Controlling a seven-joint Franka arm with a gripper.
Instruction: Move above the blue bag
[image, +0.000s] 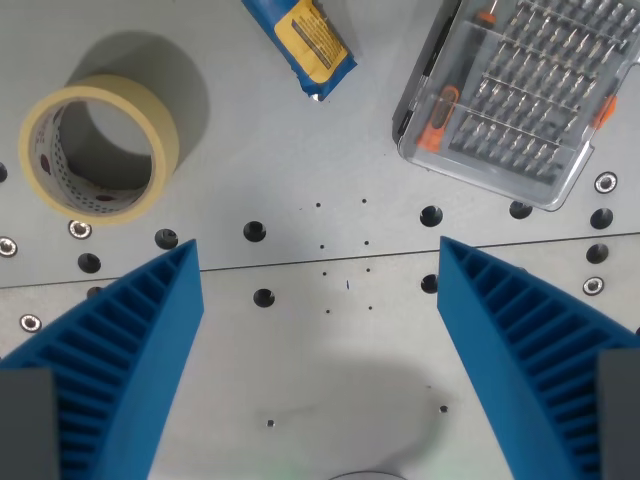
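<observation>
blue bag (302, 42) lies between tape roll (97, 148) and bit case (520, 90); jaws apart, empty, over bare table (320, 180).

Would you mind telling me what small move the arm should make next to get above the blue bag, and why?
Probably a short move toward the top of the wrist view, drifting slightly to its left. The blue bag lies at the upper edge, partly cut off, while the open gripper is centred over bare table below it, between the tape roll and the bit case.
</observation>
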